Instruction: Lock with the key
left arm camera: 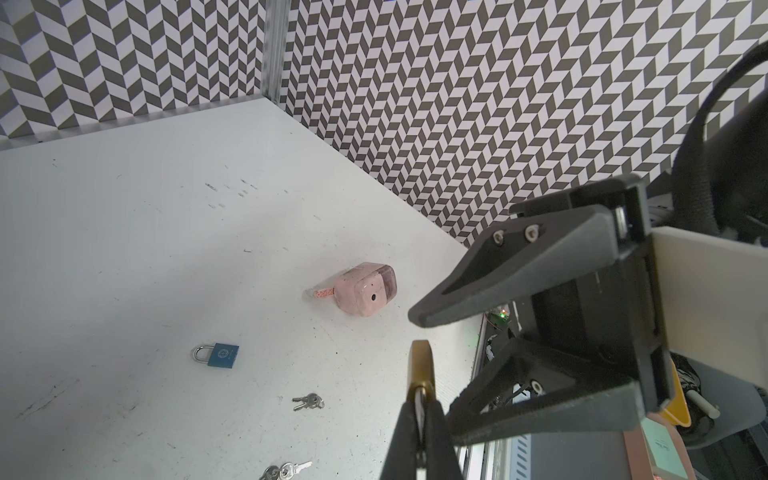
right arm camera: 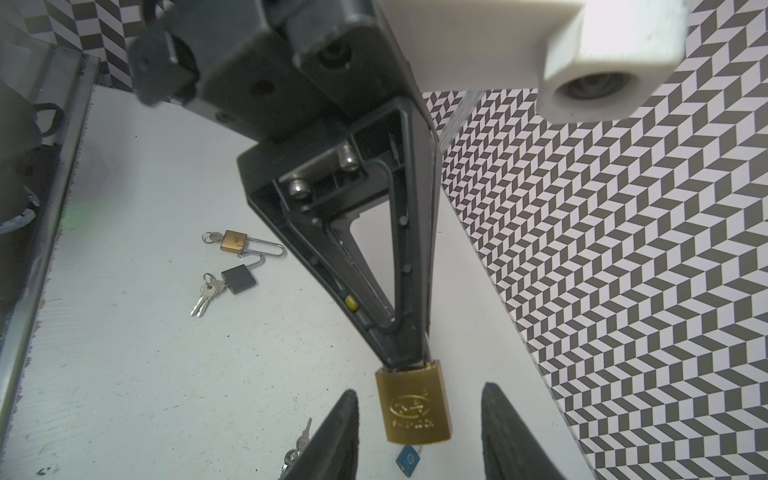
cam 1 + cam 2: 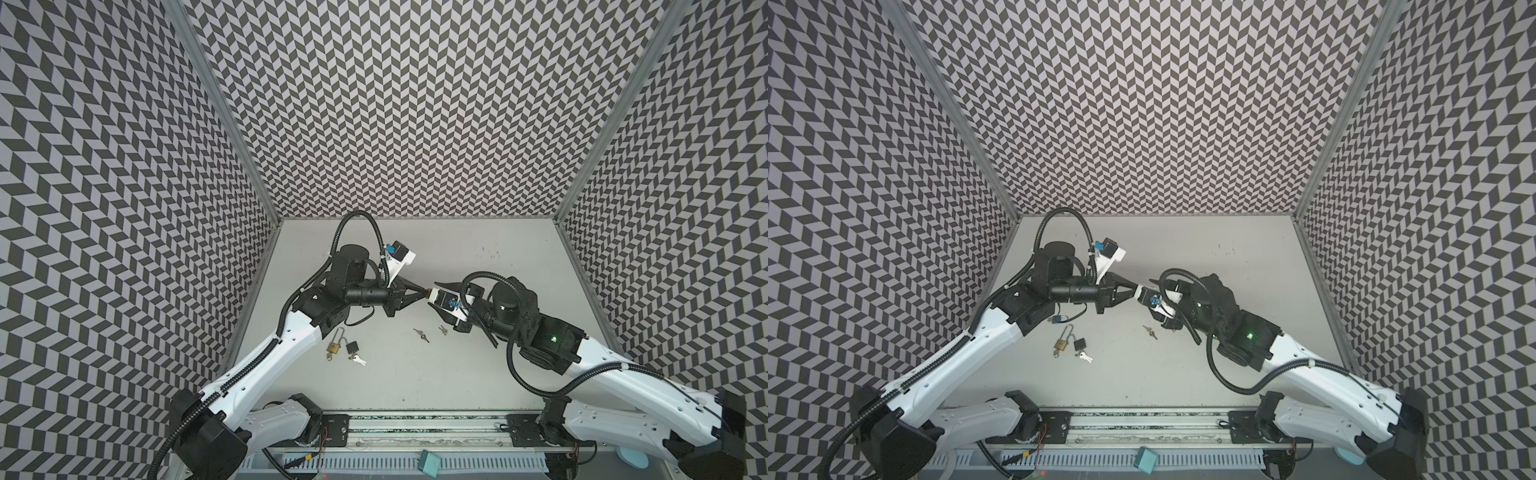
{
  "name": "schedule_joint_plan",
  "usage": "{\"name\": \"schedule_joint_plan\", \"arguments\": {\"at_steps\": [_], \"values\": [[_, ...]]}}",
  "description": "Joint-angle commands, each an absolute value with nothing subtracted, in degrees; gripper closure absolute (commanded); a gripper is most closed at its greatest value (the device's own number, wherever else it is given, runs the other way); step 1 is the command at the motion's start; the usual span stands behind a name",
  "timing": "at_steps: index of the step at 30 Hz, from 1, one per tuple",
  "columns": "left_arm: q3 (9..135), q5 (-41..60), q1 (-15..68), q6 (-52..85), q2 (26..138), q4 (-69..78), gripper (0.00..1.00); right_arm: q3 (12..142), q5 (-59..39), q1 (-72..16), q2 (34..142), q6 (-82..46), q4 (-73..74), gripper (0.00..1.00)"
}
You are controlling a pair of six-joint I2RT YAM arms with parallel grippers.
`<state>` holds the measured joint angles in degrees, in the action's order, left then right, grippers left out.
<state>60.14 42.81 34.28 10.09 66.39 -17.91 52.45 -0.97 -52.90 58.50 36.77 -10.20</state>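
Regrasp step: left gripper [image 2: 409, 361] pinches brass rectangular padlock [image 2: 413, 405] by its shackle midair; right gripper [image 2: 419, 395] straddles its body, jaws apart and not touching, so next: clamp squarely.

Padlocks, four: one plain brass padlock [image 2: 413, 409], one long-shackled brass padlock [image 3: 333, 347], one black padlock [image 3: 352, 346], one blue padlock [image 1: 223, 355]. Key sets, four: a loose bunch [image 3: 421, 335], a second loose bunch [image 3: 443, 330], a silver bunch [image 3: 358, 360] at the black one, a keyring [image 2: 211, 237] at the long-shackled one. Pink block [image 1: 365, 291], one.
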Motion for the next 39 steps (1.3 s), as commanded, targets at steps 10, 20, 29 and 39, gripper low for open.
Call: {"name": "schedule_joint_plan", "arguments": {"at_steps": [10, 20, 29, 39], "values": [[63.72, 44.03, 35.32, 10.13, 67.59, -17.71, 1.00, 51.85, -0.82, -53.70, 59.59, 36.30, -5.90, 0.63], [64.27, 43.90, 35.33, 10.57, 67.98, -17.72, 1.00, 51.49, -0.18, -54.21, 59.93, 36.08, -5.69, 0.76], [65.20, 44.30, 35.33, 10.47, 67.83, -18.02, 1.00, 50.93, 1.49, -54.49, 60.16, 35.73, -5.32, 0.89], [65.79, 23.82, 27.01, 16.66, 62.98, -18.02, 0.25, 49.41, 7.03, -54.49, 63.70, 12.93, 1.83, 1.00]]}}
